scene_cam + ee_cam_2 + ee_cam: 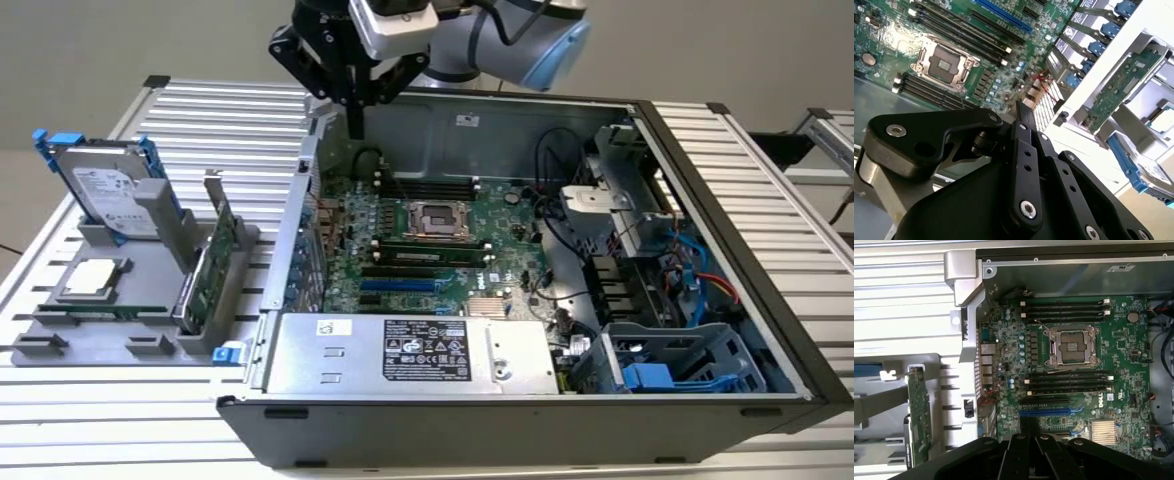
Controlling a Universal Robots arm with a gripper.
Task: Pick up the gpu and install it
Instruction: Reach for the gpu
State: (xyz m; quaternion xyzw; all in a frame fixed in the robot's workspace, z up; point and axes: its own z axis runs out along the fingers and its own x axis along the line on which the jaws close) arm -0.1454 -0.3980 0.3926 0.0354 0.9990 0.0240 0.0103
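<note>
On the exterior view's left, we see a grey rack [94, 345] holding one hard drive [104, 190], one processor chip [91, 278] and one gpu [211, 265], which stands on edge, untouched. Further right, one gripper [358, 130] hangs above the rear corner of one open computer case [507, 430], its jaws together on nothing, well apart from the gpu. We judge a good pick needs jaws parted, squared across the card's top edge, then a straight lift.
</note>
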